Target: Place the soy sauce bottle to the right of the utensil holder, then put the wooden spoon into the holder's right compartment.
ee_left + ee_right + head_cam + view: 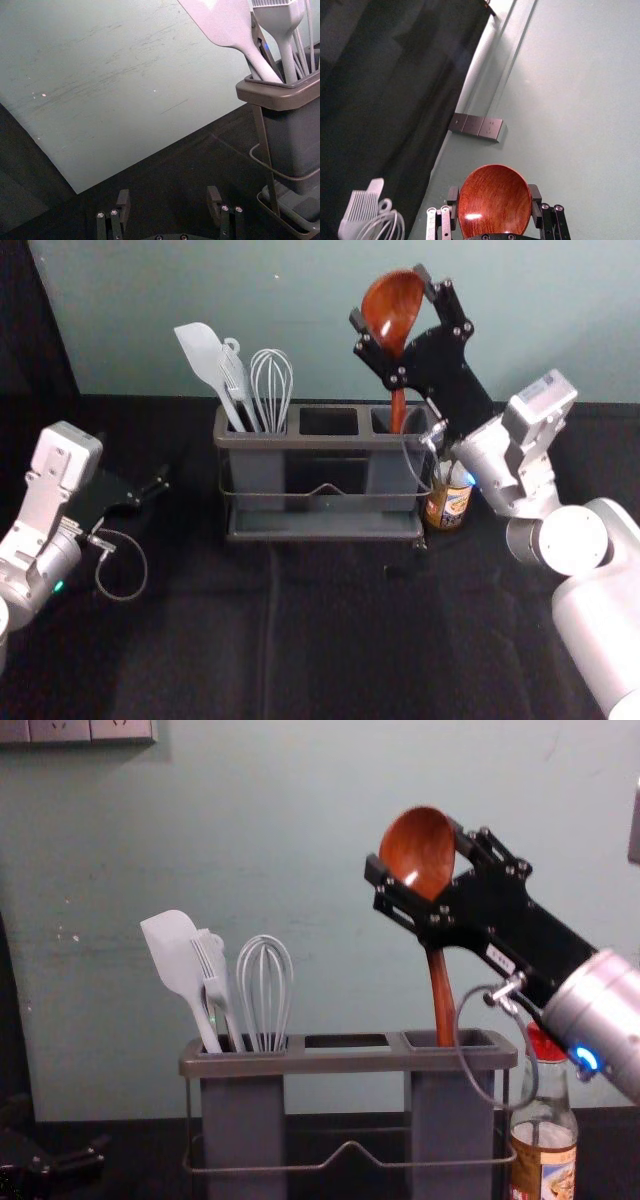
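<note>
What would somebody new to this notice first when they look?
Probably the glossy red-brown spoon, held high by the right gripper, jaws either side of its bowl, handle in the right compartment of the utensil holder. Then the red-capped bottle standing just right of the holder.

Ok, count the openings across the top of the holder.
3: left opening, with the spatula and whisk in it; middle opening, nothing sticking out; right opening, the spoon's handle reaching into it.
</note>
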### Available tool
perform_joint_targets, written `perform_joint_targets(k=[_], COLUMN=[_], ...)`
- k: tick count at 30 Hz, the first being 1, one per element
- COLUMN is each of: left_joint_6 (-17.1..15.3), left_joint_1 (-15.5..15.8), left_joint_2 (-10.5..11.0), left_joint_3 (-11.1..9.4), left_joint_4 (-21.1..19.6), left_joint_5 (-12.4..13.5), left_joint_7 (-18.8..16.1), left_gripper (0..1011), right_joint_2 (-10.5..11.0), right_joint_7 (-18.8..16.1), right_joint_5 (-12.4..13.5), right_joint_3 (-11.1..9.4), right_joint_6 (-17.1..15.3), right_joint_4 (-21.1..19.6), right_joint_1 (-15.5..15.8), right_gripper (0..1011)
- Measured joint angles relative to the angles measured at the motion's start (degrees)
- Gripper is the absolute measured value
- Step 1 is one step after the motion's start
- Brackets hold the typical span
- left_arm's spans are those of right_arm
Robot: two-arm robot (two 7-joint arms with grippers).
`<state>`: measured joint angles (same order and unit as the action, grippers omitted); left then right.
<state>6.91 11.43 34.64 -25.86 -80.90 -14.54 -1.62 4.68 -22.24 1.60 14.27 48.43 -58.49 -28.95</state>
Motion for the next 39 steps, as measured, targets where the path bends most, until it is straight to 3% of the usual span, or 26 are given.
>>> perform_joint_targets(k=[13,24,30,39], left_joint_6=[0.00,0.00,0.00,0.00], left_joint_1=[0.00,0.00,0.00,0.00], left_joint_2=[0.00,0.00,0.00,0.00], left_joint_3=[0.00,0.00,0.00,0.00], left_joint_4=[0.00,0.00,0.00,0.00], left_joint_5=[0.00,0.00,0.00,0.00], left_joint_7=[0.00,0.00,0.00,0.00], left_gripper=[1005,1005,1005,1005], right_joint_2=[-0.89,-1.49,-2.03,-2.25], right_joint_7=[-1.58,-2.46,-3.13,-3.84], right_joint_5=[1.30,1.69,3.02,5.11], right_joint_3=[-1.66,-2.96,-3.90,-5.14], right_joint_6=[5.25,6.27,6.28,5.69], right_joint_4=[6.20,7.67,6.50,1.26], right_joint_1=[1.12,1.98,2.53,3.48], right_gripper=[841,855,1000,1002])
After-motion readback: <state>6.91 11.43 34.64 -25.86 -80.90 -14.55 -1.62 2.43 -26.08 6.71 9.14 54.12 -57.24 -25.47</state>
